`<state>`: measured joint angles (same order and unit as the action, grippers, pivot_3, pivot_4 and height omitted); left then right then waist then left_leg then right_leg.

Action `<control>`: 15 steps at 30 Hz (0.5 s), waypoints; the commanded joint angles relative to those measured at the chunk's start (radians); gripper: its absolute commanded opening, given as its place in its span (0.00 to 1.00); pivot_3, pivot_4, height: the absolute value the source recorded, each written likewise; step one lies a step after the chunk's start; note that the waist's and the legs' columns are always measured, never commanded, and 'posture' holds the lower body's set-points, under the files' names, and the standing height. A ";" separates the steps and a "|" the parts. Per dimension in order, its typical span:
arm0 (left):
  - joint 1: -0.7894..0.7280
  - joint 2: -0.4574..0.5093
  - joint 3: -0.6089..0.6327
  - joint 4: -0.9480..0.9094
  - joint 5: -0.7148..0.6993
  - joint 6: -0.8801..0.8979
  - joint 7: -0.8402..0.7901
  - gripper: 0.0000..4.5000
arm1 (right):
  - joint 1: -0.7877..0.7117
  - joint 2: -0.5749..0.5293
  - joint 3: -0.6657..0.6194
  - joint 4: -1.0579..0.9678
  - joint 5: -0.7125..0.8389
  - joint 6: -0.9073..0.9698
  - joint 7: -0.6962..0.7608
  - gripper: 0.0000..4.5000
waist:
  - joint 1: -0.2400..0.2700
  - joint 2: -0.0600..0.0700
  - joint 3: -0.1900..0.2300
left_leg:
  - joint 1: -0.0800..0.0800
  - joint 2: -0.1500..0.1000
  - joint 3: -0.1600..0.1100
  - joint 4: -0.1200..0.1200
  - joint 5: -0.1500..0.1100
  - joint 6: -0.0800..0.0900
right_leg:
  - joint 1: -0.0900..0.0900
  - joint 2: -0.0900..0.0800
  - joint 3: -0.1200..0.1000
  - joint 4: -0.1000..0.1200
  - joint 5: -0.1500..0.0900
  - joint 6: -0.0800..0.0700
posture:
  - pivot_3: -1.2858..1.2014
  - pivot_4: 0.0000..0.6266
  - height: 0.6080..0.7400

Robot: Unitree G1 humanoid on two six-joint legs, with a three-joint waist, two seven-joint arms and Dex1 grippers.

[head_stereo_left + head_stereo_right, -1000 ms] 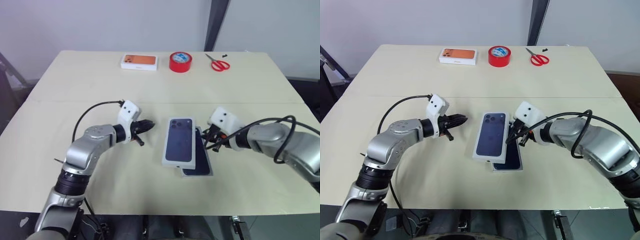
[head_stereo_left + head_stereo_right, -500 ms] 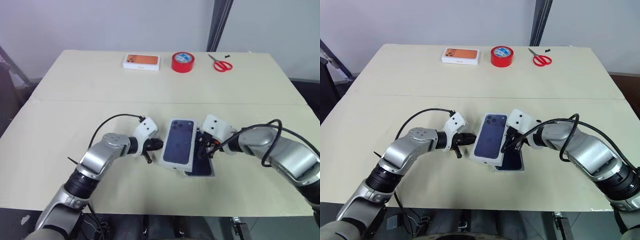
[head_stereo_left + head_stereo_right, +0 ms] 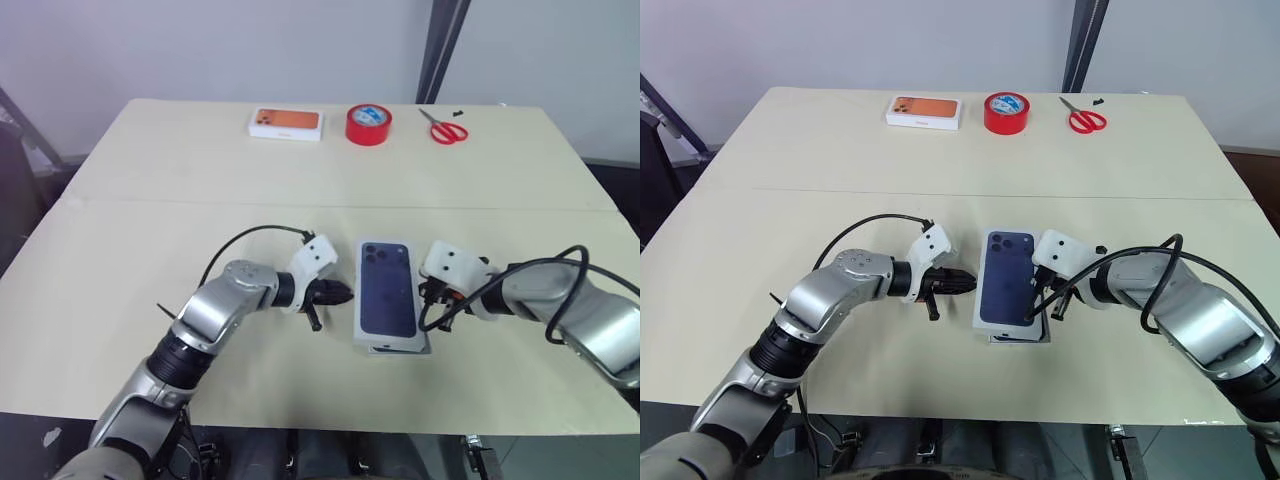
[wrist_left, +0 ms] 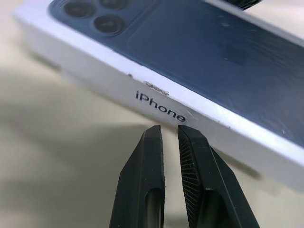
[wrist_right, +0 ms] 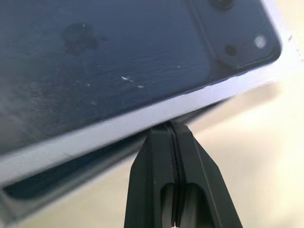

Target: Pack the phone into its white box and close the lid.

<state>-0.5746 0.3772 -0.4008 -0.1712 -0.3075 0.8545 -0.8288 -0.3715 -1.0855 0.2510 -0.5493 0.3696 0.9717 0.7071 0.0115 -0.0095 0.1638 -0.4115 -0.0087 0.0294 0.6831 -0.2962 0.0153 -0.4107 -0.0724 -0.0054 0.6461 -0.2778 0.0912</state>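
The lid has swung from skewed to nearly square over the white box, whose rim peeks out at the lid's near end. The dark strip under the lid is probably the phone, lying inside. The left gripper has closed in beside the lid's left side, fingers almost together and empty. The right gripper, fingers pressed together, touches the lid's right edge. The lid likely still needs pushing down.

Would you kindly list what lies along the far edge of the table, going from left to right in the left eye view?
Closed white box with the orange phone picture → red tape roll → red-handled scissors.
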 commanded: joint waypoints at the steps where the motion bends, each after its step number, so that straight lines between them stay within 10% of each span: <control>1: -0.036 -0.036 -0.040 -0.054 -0.031 0.002 -0.039 0.13 | 0.009 -0.001 -0.027 -0.045 -0.010 -0.047 0.036 0.01 | 0.000 0.000 0.000 | 0.000 0.000 0.000 0.000 0.000 0.000 | 0.000 0.000 0.000 0.000 0.000 0.000 | 0.52 0.24 0.88; 15: -0.042 -0.036 -0.048 -0.032 -0.005 0.003 -0.040 0.13 | 0.051 0.022 -0.041 -0.065 -0.051 -0.040 0.070 0.01 | 0.001 0.000 0.000 | 0.000 0.000 0.000 0.001 0.000 0.000 | 0.001 0.001 0.000 0.000 0.000 0.000 | 0.52 0.24 0.88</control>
<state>-0.5962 0.3630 -0.4484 -0.1715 -0.3055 0.8812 -0.8698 -0.3177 -1.0799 0.2188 -0.5479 0.3003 0.9497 0.7541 0.0122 -0.0095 0.1638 -0.4114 -0.0090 0.0295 0.6836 -0.2961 0.0154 -0.4102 -0.0717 -0.0055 0.6463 -0.2778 0.0913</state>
